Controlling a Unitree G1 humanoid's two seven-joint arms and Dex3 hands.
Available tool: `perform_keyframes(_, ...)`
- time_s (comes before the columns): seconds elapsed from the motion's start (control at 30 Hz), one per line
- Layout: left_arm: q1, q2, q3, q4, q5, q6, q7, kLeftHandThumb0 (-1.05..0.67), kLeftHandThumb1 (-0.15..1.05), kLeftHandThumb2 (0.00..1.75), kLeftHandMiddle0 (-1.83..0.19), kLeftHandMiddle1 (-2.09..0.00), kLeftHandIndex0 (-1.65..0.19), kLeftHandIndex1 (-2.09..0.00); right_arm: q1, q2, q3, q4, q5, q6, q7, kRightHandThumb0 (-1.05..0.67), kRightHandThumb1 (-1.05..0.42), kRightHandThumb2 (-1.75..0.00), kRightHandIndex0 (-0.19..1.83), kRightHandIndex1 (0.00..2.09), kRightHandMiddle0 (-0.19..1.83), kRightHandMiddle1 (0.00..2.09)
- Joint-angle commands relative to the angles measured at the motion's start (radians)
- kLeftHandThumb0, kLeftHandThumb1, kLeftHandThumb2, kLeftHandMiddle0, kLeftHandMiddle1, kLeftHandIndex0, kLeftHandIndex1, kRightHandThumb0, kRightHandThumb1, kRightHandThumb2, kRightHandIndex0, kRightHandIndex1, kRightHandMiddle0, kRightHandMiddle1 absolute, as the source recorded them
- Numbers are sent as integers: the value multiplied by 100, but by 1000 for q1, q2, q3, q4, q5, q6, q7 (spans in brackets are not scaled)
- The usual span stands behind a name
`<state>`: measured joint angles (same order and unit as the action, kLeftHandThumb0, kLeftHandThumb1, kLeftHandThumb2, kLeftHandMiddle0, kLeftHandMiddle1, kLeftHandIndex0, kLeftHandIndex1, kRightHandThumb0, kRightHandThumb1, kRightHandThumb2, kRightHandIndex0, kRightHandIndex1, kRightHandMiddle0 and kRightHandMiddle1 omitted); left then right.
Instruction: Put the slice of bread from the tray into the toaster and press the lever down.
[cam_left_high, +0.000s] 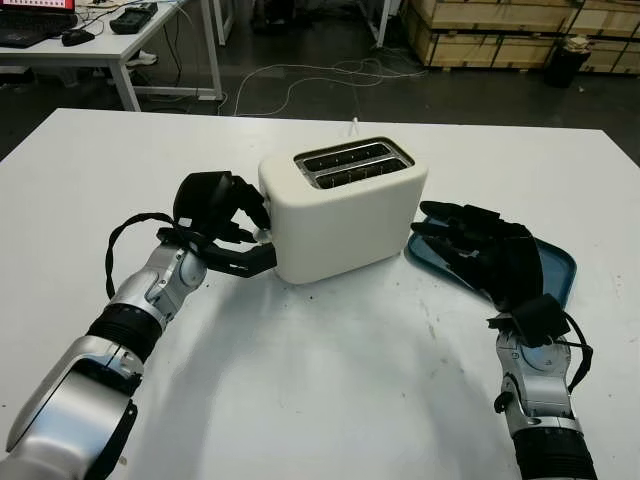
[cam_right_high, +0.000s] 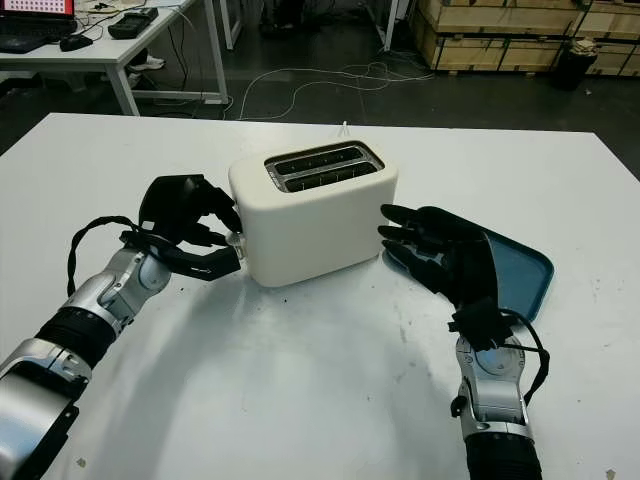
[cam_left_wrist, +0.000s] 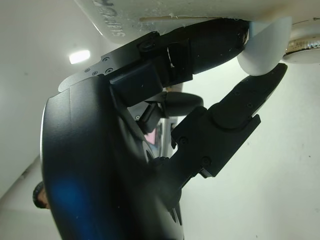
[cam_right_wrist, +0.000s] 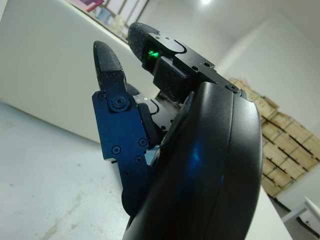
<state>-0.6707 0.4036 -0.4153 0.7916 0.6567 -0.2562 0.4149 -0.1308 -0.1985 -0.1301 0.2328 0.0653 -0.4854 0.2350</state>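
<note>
A cream two-slot toaster (cam_left_high: 345, 215) stands mid-table, its slots (cam_left_high: 352, 163) dark inside, so I cannot tell what they hold. At its left end my left hand (cam_left_high: 238, 240) is curled on the white lever knob (cam_left_wrist: 264, 47), pinched between an upper finger and the thumb (cam_left_wrist: 235, 112). Just off the toaster's right side, my right hand (cam_left_high: 465, 240) hovers open and holds nothing. It hangs over the near end of the blue tray (cam_left_high: 555, 265), and the bare part of the tray is flat and blue.
The white table (cam_left_high: 300, 380) spreads wide in front of the toaster. Beyond its far edge lie floor cables (cam_left_high: 300, 85), a desk (cam_left_high: 100, 45) at the back left and wooden crates (cam_left_high: 500, 30) at the back right.
</note>
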Motion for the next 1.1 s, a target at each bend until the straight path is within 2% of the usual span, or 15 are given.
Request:
perform_keyframes(0.0, 182, -268, -224, 175, 96, 54, -165, -19, 81, 0, -87, -127, -119, -1, -3, -21, -1, -10, -2, 14, 2, -35, -87, 0, 108, 0, 99, 0)
perform_keyframes(0.27, 183, -232, -245, 138, 124, 71, -177, -24, 83, 1, -85, -138, -119, 0, -5, -26, -1, -4, -12, -3, 0, -35, -88, 0, 108, 0, 99, 0)
perform_keyframes(0.37, 186, -196, -252, 79, 132, 99, -217, -29, 85, 1, -80, -134, -118, 0, -2, -24, -2, -3, -4, -1, 3, -35, -88, 0, 108, 0, 99, 0)
perform_keyframes(0.47, 207, -139, -239, -17, 119, 136, -267, -33, 82, 0, -86, -84, -109, 0, 0, -27, -3, -7, -10, 1, -2, -36, -88, 0, 108, 0, 99, 0)
perform_keyframes(0.5, 216, -117, -235, -59, 121, 164, -285, -35, 80, 0, -88, -77, -105, -1, 2, -28, -4, -12, -9, 6, -2, -35, -88, 0, 108, 0, 99, 0)
perform_keyframes(0.6, 243, -59, -215, -177, 102, 249, -350, -32, 79, 0, -71, -112, -95, -1, -1, -27, -6, -9, 2, 2, 5, -36, -88, 0, 108, 0, 99, 0)
perform_keyframes(0.63, 255, -41, -205, -207, 89, 258, -358, -30, 79, 0, -69, -115, -94, -1, -1, -27, -6, -8, 2, 1, 5, -36, -88, 0, 108, 0, 99, 0)
perform_keyframes(0.83, 337, 78, -141, -373, 54, 343, -370, -22, 78, 0, -67, -121, -93, 0, -6, -25, -6, 0, 3, -2, 5, -37, -88, 0, 108, 0, 99, 0)
perform_keyframes(0.93, 366, 125, -113, -435, 51, 385, -379, -17, 77, 0, -71, -108, -90, 0, -6, -29, -7, -2, -4, 0, 1, -37, -88, 0, 108, 0, 99, 0)
perform_keyframes(1.07, 392, 176, -79, -503, 47, 416, -390, -10, 75, 0, -73, -108, -87, 0, -5, -32, -8, -6, 2, 5, 2, -37, -88, 0, 108, 0, 99, 0)
